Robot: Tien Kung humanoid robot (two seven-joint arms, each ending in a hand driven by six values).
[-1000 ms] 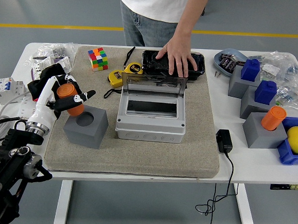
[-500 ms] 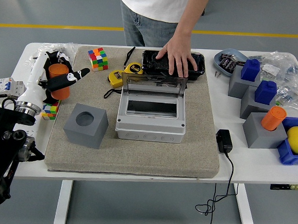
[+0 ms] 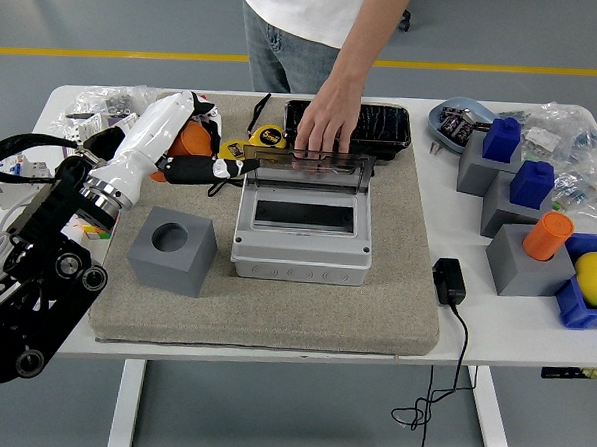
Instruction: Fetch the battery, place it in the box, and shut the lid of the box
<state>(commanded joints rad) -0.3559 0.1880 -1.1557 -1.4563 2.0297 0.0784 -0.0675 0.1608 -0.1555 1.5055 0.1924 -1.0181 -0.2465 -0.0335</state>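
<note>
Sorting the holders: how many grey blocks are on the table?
4: one grey block on the mat's left, empty; three at right, two with blue tops, one holding an orange cylinder.

A grey box [image 3: 302,224] sits mid-mat with its clear lid [image 3: 306,170] raised at the back; the dark opening on top is unobstructed from above and from the near side. A person's hand [image 3: 326,125] rests on the lid's top edge, blocking the far side. Left of the box, the robot's left hand [image 3: 190,153] holds an orange battery [image 3: 191,140] above the mat, near the lid's left corner. A grey holder block [image 3: 173,250] stands near the box's left wall, a strip of bare mat [image 3: 274,307] between them. The mat in front is bare.
</note>
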